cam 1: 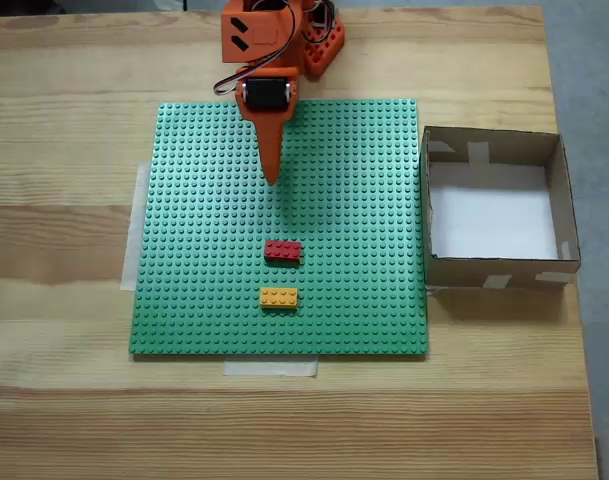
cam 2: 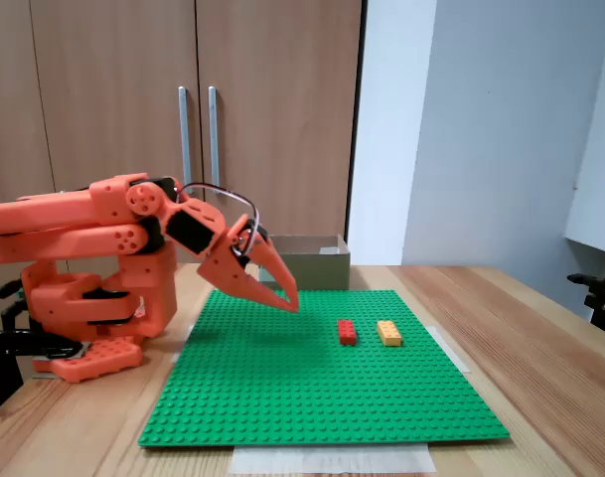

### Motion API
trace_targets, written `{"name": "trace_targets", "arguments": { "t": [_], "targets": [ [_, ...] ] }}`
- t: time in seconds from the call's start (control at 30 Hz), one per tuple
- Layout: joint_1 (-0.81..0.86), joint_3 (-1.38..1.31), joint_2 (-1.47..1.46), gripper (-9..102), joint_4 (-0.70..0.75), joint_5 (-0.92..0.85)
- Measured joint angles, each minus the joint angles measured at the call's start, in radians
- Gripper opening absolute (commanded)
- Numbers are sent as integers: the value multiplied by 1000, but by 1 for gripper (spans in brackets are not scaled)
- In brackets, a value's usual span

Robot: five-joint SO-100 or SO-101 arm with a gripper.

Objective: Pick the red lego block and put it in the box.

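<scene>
Seen from above, the gripper [cam 1: 273, 172] hangs over the upper middle of the green baseplate [cam 1: 194, 300], its fingers drawn together to a single tip with nothing between them. The red lego block [cam 1: 283, 250] lies flat on the baseplate straight below that tip in this view, apart from it, with bare studs between; the side view places the red lego block [cam 2: 348, 332] to the right of the gripper [cam 2: 288, 301] and lower. The block's long axis runs left to right in the overhead picture, across the arm's line of reach. A yellow brick [cam 1: 278, 297] sits parallel just beyond it. The box [cam 1: 564, 200] stands off the baseplate's right edge, empty, well apart from the block.
</scene>
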Motion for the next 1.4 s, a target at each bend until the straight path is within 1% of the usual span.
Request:
{"name": "trace_targets", "arguments": {
  "t": [1.3,1.4],
  "targets": [
    [0,0,0,-1,0,0],
    [-15,0,0,-1,0,29]
  ]
}}
